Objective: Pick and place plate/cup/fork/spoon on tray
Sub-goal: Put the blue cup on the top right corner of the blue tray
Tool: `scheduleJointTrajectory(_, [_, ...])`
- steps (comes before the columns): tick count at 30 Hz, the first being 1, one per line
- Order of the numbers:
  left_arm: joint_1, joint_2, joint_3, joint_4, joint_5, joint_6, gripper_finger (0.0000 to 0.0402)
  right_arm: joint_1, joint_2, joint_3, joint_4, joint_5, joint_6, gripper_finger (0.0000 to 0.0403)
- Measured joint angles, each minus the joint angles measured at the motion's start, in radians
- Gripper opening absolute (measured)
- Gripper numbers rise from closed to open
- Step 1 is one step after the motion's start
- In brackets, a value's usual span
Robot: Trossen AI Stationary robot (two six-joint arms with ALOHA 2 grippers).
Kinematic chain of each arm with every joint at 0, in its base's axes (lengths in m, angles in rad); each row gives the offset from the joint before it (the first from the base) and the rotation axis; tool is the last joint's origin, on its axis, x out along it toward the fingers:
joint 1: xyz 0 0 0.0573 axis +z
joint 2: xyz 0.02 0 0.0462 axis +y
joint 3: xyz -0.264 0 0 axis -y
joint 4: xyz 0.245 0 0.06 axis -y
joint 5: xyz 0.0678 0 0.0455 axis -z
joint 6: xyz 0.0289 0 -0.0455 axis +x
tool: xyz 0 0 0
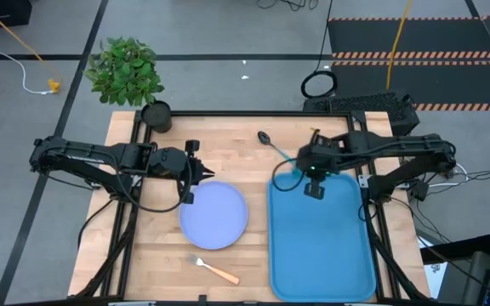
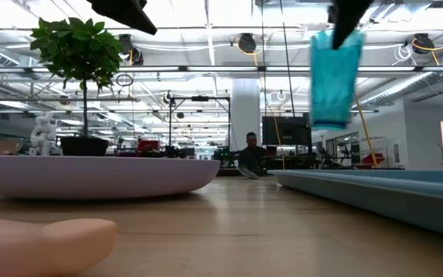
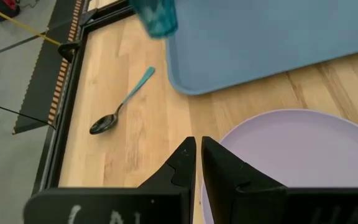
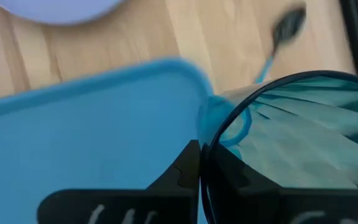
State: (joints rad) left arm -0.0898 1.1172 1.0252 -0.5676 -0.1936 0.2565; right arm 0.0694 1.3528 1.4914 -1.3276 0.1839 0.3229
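the fork (image 1: 213,269) lies nearest on the counter (image 1: 160,246), at the front edge between the plate and the tray, tines pointing left and its orange-tan handle angled toward the tray. in the low view the handle (image 2: 41,240) fills the near left corner.

just behind it sits the plate (image 1: 214,215), flat on the wood left of centre, close beside the tray but not touching it. the tray (image 1: 321,246) takes up the right half of the counter, running from the front edge back past the middle, with nothing resting on its floor.

the left claw (image 1: 199,173) hovers at the plate's back-left rim; its fingers (image 3: 185,163) are clenched together, nearly touching, with nothing between them.

the right claw (image 1: 300,174) is over the tray's back-left corner, grasping the cup (image 1: 288,179) by its rim. in the low view the cup (image 2: 335,77) hangs well above the tray's rim (image 2: 375,192), clear of the counter and slightly tilted. the right wrist view shows one finger (image 4: 188,168) outside the cup's wall (image 4: 291,143), with the tray corner (image 4: 185,68) below.

farther back the spoon (image 1: 276,147) lies on bare wood behind the tray's corner, bowl toward the far edge, light blue handle pointing at the tray. the left wrist view shows it (image 3: 120,106) apart from the tray.

at the far-left corner stands a black pot (image 1: 156,115) with a green plant (image 1: 126,70).
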Motion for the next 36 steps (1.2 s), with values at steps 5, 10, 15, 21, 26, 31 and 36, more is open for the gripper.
scheduleJointTrajectory(5, [0.000,0.002,0.000,0.007,0.000,0.001,0.0031,0.047,-0.029,0.000,-0.137,0.003,0.167,0.0003])
scheduleJointTrajectory(10, [0.000,0.002,0.000,0.033,0.000,0.001,0.0031,0.085,-0.034,0.000,-0.204,0.004,0.253,0.0004])
scheduleJointTrajectory(15, [0.000,0.002,0.000,0.049,0.000,0.001,0.0031,0.111,-0.033,0.000,-0.191,0.029,0.290,0.0004])
scheduleJointTrajectory(21, [0.000,0.003,0.000,0.049,0.000,-0.002,0.0031,0.139,-0.032,0.000,-0.192,0.040,0.335,0.0004])
scheduleJointTrajectory(26, [0.000,0.003,0.000,0.049,0.000,-0.001,0.0031,0.154,-0.034,-0.026,-0.127,0.111,0.364,0.0004])
scheduleJointTrajectory(31, [0.000,0.003,0.000,0.049,0.000,-0.004,0.0031,0.154,-0.033,-0.114,0.020,0.103,0.343,0.0004])
scheduleJointTrajectory(36, [0.000,0.003,0.000,0.049,0.000,-0.002,0.0031,0.153,-0.032,-0.215,0.211,0.102,0.281,0.0004])
